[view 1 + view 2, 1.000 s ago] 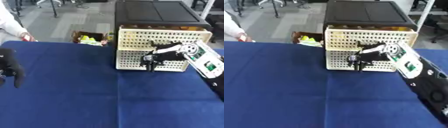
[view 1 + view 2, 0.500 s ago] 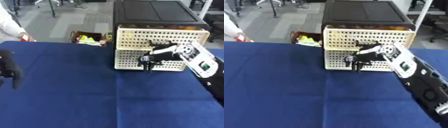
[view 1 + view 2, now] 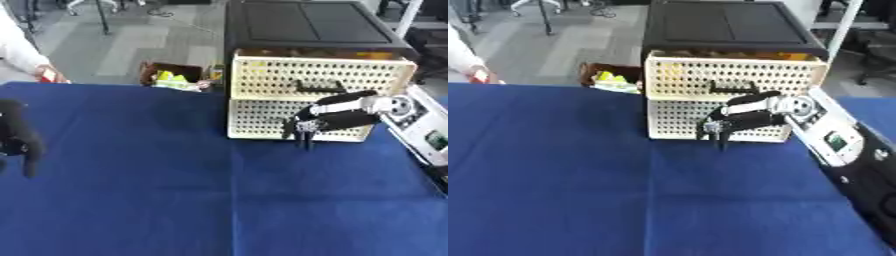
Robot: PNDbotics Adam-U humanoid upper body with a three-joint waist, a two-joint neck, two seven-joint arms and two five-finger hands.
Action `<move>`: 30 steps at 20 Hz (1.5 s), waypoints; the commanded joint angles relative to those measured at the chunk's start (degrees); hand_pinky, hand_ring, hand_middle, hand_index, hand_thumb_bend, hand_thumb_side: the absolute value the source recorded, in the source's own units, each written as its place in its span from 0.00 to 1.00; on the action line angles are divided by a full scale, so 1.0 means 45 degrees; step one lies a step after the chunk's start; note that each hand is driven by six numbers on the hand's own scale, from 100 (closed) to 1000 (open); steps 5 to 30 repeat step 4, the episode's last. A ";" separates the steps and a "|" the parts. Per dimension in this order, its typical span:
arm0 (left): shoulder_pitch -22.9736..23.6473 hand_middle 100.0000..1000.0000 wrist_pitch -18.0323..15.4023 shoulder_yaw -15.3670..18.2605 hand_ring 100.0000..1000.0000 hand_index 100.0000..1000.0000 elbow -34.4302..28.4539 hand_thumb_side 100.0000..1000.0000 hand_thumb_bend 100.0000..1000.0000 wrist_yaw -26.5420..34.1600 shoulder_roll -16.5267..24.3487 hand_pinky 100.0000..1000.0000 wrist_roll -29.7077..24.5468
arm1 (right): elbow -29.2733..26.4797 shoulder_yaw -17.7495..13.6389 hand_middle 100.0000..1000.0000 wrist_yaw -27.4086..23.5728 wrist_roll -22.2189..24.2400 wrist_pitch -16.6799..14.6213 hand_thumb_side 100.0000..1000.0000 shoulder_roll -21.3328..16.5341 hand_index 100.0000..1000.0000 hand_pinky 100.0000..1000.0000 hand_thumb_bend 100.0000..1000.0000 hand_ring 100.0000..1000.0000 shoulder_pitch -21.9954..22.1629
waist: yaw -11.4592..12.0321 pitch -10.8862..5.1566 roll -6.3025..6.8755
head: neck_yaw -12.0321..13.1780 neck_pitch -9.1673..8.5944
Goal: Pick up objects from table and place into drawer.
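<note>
In the left eye view, the right hand (image 3: pixel 317 120) reached across the front of the lower drawer (image 3: pixel 262 117) of the cream perforated drawer unit (image 3: pixel 319 77). Its fingers (image 3: pixel 302 134) were curled and pointed down to the blue table (image 3: pixel 175 200); whether they held anything could not be told. The left hand (image 3: pixel 17 140) rested at the left edge, fingers hanging relaxed.

In the right eye view, the upper drawer (image 3: pixel 737 75) stood a little open, with something yellow inside. Only the right hand appeared here.
</note>
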 commanded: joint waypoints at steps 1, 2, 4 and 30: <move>-0.0041 0.43 -0.0008 0.0154 0.44 0.72 -0.0256 0.77 0.00 0.0079 0.0189 0.22 0.0073 | -0.1180 -0.0838 0.49 -0.0677 -0.0147 -0.0615 1.00 -0.0764 0.80 0.80 0.00 0.55 0.0133 | -0.0013 -0.0390 0.0055 | 0.0063 0.0001; -0.0032 0.43 -0.0018 0.0162 0.44 0.72 -0.0256 0.77 0.00 0.0106 0.0192 0.22 0.0093 | -0.1488 -0.1127 0.46 -0.0866 -0.0296 -0.0787 1.00 -0.0858 0.79 0.80 0.00 0.54 0.0308 | -0.0012 -0.0410 0.0063 | 0.0077 0.0009; -0.0004 0.43 -0.0039 0.0193 0.44 0.72 -0.0256 0.77 0.00 0.0169 0.0190 0.22 0.0156 | -0.2127 -0.1741 0.39 -0.1258 -0.0660 -0.0930 1.00 -0.0960 0.77 0.79 0.00 0.50 0.0610 | -0.0030 -0.0463 0.0099 | 0.0144 0.0040; -0.0004 0.43 -0.0039 0.0193 0.44 0.72 -0.0256 0.77 0.00 0.0169 0.0190 0.22 0.0156 | -0.2127 -0.1741 0.39 -0.1258 -0.0660 -0.0930 1.00 -0.0960 0.77 0.79 0.00 0.50 0.0610 | -0.0030 -0.0463 0.0099 | 0.0144 0.0040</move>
